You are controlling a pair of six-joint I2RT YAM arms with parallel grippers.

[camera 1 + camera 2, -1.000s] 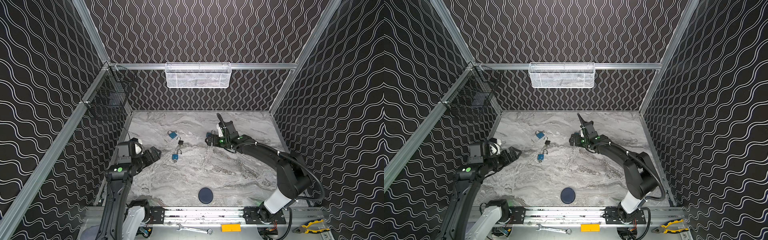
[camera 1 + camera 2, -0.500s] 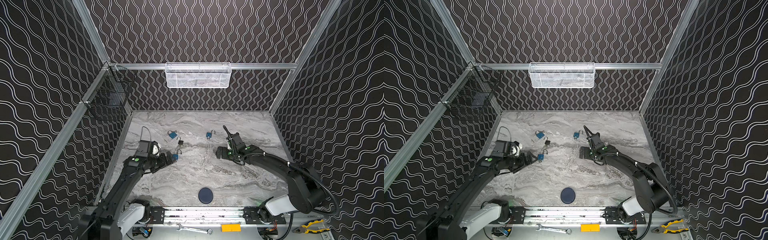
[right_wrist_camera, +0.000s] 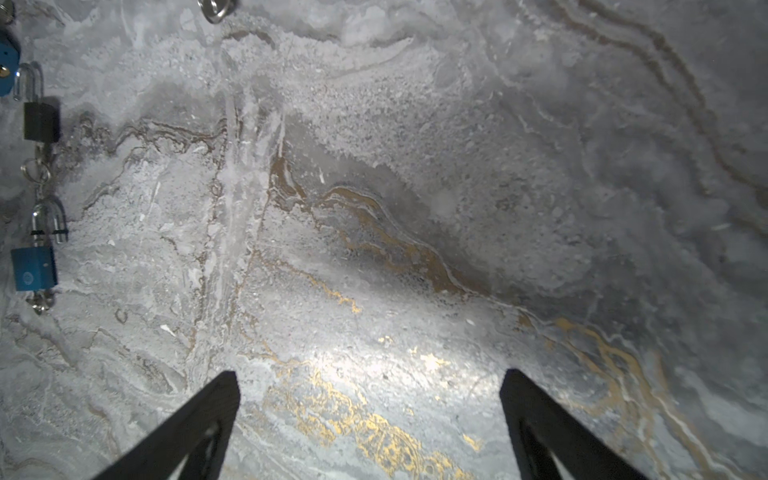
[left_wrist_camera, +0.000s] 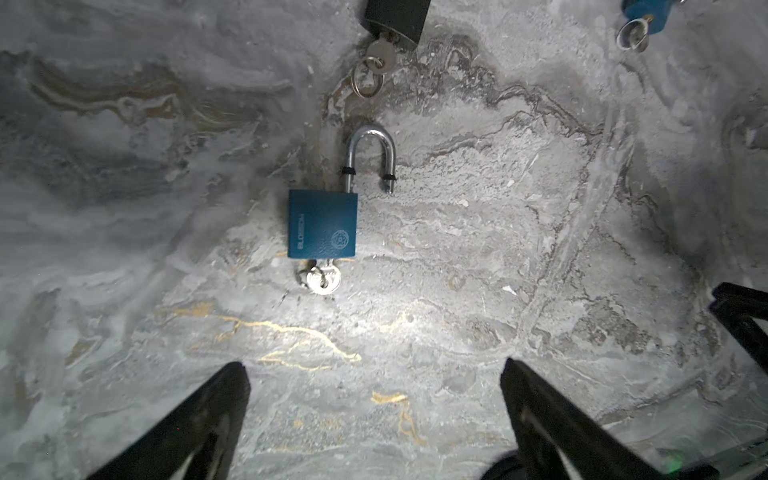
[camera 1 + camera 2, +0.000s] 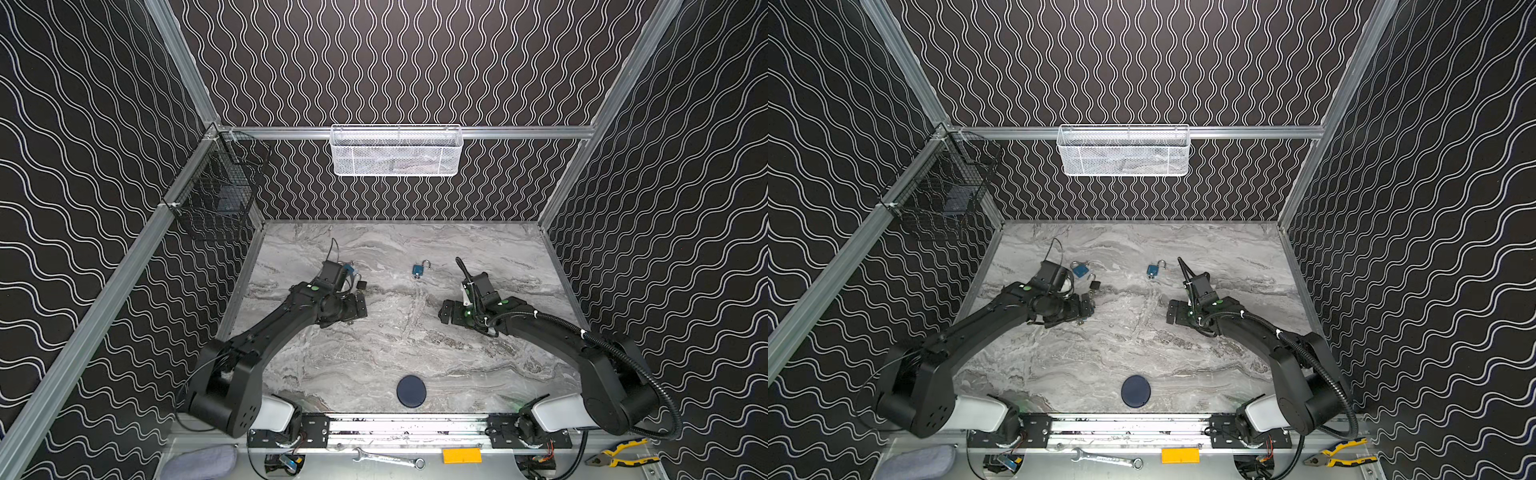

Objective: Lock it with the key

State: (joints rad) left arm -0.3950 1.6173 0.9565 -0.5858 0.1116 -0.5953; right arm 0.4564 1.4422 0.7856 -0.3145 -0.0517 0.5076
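In the left wrist view a blue padlock (image 4: 322,223) lies flat on the marble table (image 4: 498,249), its shackle sprung open and a silver key (image 4: 320,279) in its base. My left gripper (image 4: 374,365) hovers open just short of that key, holding nothing; in both top views this gripper (image 5: 357,309) (image 5: 1086,307) covers the lock. Beside it lie a black padlock (image 5: 361,285) (image 4: 397,16) with its own key (image 4: 380,52) and another blue padlock (image 5: 1079,269). A third blue padlock (image 5: 419,269) lies at the back centre. My right gripper (image 5: 451,311) (image 3: 370,374) is open over bare marble.
A dark round disc (image 5: 411,390) lies near the table's front edge. A white mesh basket (image 5: 395,151) hangs on the back wall and a black wire basket (image 5: 220,199) on the left wall. A wrench (image 5: 386,457) and pliers (image 5: 619,453) lie below the front rail.
My left arm swung from the left wall out over the group of padlocks. My right gripper drew back from the back-centre blue padlock, which stays on the table.
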